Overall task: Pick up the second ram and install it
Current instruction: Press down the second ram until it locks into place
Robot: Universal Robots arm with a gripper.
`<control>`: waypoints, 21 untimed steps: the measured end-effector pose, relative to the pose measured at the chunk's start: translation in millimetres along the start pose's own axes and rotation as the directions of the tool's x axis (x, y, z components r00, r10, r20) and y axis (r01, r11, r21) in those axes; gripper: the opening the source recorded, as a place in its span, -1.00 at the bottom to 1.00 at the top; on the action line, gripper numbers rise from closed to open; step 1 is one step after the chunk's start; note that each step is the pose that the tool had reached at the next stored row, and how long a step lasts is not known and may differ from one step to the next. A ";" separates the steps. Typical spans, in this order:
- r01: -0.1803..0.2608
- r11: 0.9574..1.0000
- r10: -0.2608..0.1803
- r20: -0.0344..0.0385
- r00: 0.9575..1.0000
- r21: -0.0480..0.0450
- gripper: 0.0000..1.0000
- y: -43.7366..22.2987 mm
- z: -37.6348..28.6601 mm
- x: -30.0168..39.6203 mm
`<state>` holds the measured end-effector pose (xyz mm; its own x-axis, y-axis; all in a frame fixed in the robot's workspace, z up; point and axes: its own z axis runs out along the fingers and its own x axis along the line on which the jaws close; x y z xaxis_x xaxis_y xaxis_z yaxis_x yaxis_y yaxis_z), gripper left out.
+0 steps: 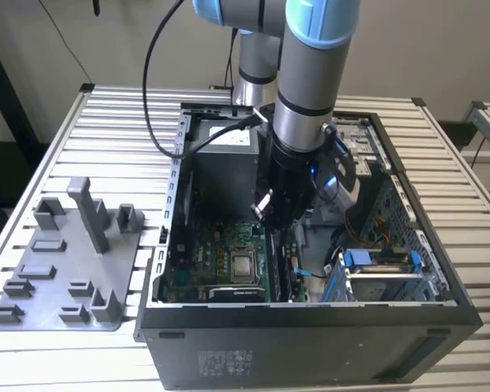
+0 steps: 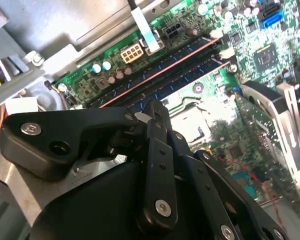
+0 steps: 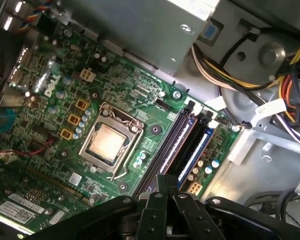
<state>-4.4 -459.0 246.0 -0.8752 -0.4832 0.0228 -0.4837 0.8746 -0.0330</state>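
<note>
Second ram (image 3: 197, 145) down inside the computer case (image 1: 310, 335), standing on edge in the slot row just beside the processor socket (image 3: 109, 142). A dark-blue strip in both wrist views. Long axis running straight away from the gripper (image 3: 165, 186), one end close under the tips, the other toward the bundle of cables (image 3: 225, 65). Fingers (image 3: 154, 202) drawn together, no gap to see between them. Hard to tell whether pinching the stick's top edge or just pressing on it. Arm plunged straight down into the case in the exterior view, grey tray (image 1: 57, 278) well apart on the desk (image 1: 114, 122), toward that view's left.
</note>
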 end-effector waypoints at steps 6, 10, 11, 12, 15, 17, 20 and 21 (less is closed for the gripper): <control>0.095 0.995 -0.095 0.003 0.995 0.002 -0.79 0.3 0.5 0.5; 0.147 0.989 -0.147 0.005 0.989 0.003 -0.79 0.6 0.6 1.0; 0.158 0.987 -0.158 0.005 0.987 0.003 -0.79 0.7 0.6 1.0; 0.169 0.986 -0.169 0.006 0.986 0.004 -0.79 0.7 0.5 1.2; 0.204 0.979 -0.204 0.007 0.979 0.004 -0.79 1.0 0.6 1.7; 0.229 0.973 -0.229 0.008 0.973 0.005 -0.79 1.1 0.5 2.0; 0.268 0.963 -0.268 0.009 0.963 0.006 -0.79 1.4 0.6 2.4; 0.280 0.960 -0.280 0.009 0.960 0.007 -0.79 1.4 0.6 2.5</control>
<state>-7.3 -459.0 245.4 -0.7050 -0.7088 0.0219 -0.7091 0.7043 -0.0319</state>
